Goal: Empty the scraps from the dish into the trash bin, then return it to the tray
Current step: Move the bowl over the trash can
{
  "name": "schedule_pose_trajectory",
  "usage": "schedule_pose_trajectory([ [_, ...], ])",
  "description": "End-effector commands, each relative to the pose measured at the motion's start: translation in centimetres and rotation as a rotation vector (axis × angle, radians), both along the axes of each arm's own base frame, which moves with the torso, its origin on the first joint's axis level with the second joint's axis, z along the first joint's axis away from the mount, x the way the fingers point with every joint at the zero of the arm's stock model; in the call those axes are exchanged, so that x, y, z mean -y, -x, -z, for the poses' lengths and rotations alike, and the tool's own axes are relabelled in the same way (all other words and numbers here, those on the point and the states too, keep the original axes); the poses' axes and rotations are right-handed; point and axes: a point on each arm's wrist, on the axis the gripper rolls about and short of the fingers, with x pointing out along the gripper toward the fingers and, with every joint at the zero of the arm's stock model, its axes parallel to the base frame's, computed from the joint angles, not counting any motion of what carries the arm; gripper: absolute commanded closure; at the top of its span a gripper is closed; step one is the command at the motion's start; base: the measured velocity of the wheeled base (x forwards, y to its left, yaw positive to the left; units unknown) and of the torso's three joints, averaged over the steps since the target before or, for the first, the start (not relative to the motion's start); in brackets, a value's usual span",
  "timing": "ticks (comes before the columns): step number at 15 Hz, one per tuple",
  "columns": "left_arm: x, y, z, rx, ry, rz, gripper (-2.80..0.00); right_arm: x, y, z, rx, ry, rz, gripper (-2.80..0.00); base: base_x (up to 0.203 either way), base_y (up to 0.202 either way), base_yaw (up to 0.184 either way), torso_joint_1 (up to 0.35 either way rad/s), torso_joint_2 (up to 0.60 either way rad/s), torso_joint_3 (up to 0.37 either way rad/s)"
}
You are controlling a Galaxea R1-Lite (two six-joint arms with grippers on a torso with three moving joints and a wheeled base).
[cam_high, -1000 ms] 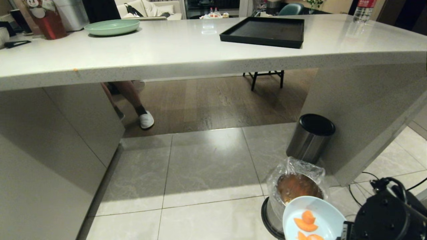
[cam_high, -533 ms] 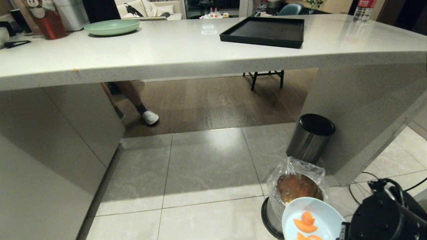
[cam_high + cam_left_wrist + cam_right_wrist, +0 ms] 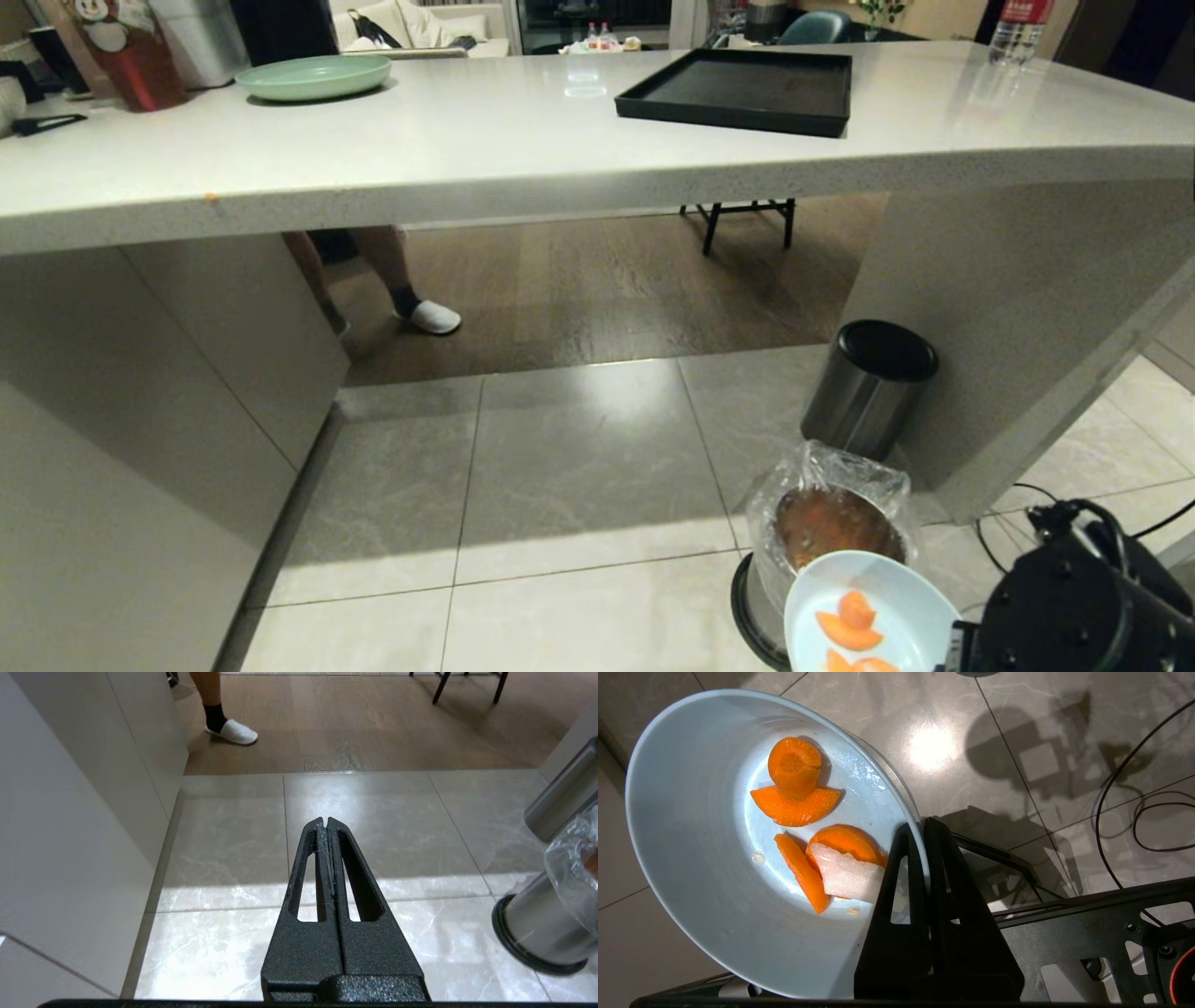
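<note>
My right gripper (image 3: 919, 828) is shut on the rim of the dish (image 3: 691, 826), a pale blue bowl tilted only a little. Orange scraps (image 3: 796, 788) and one pale piece still lie inside it. In the head view the dish (image 3: 910, 607) hangs low at the bottom right, its edge over the near rim of the trash bin (image 3: 831, 523), a bag-lined metal bin on the floor. The black tray (image 3: 747, 89) lies bare on the counter, far above. My left gripper (image 3: 326, 822) is shut on nothing, parked above the floor tiles left of the bin (image 3: 546, 924).
A steel bin with a black lid (image 3: 868, 383) stands just behind the trash bin, against the counter's side panel (image 3: 1018, 317). A person's leg and white slipper (image 3: 434, 317) are beyond the counter. A mint-green plate (image 3: 313, 75) sits on the countertop. Cables (image 3: 1143, 812) trail on the floor.
The dish has drifted very slightly left and down over the bin. The person's foot beyond the counter has stepped to the right. The left arm has not moved.
</note>
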Motion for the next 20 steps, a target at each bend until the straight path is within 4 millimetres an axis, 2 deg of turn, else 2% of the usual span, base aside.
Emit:
schedule_pose_trajectory([
  [1,0.0,-0.01,-0.01,0.0,0.001,0.0,0.0,0.05,0.03,-0.04,0.0,-0.003,0.007,0.0,0.0,0.0,0.0,0.0,0.0,0.0],
  [3,0.0,-0.01,-0.01,0.0,0.001,0.0,0.0,0.05,0.03,-0.11,0.002,-0.006,0.007,0.0,0.001,-0.052,-0.002,0.003,0.0,0.0],
  [10,0.0,-0.01,-0.01,0.0,0.001,-0.001,0.0,0.03,0.02,-0.15,0.005,-0.006,0.006,0.0,0.0,-0.179,0.0,0.003,0.0,0.006],
  [20,0.0,-0.01,-0.01,0.0,0.001,0.0,0.0,-0.26,-0.16,-0.42,0.013,-0.016,0.007,0.0,0.0,-0.004,0.0,0.0,0.0,0.0],
])
